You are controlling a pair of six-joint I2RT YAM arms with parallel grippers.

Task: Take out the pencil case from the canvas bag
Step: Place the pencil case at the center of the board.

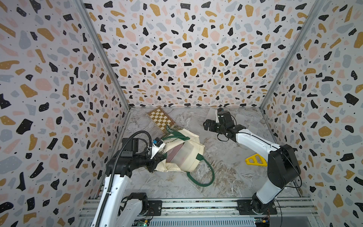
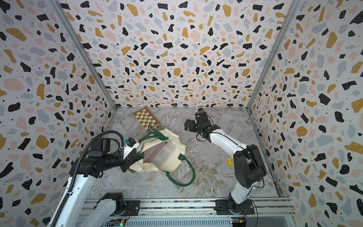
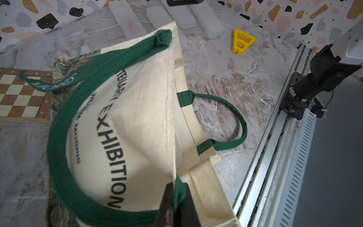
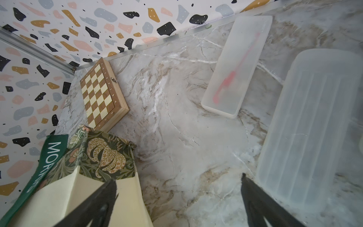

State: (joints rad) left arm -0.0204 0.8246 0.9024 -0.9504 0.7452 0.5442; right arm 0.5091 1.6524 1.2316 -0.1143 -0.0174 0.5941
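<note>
My left jaws grip a green handle [image 3: 57,153] of the canvas bag [image 1: 191,164] near the table's left edge, propping its mouth open. The frosted pencil case [image 1: 181,154] shows inside. My right jaws hang wide open near the far edge; I'd enter low and pinch the case's exposed end.

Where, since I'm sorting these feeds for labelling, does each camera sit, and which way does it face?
Top views: high over the front rail, looking down at the table; left arm, right arm, canvas bag, chessboard show.
Left wrist: on the left arm, looking along the shut left jaws, clamped on the bag's green handle, toward the right arm's base.
Right wrist: on the right arm, looking down between open right jaws at table and a frosted case.
Shared: both wrist views show bag, chessboard and that case.
</note>
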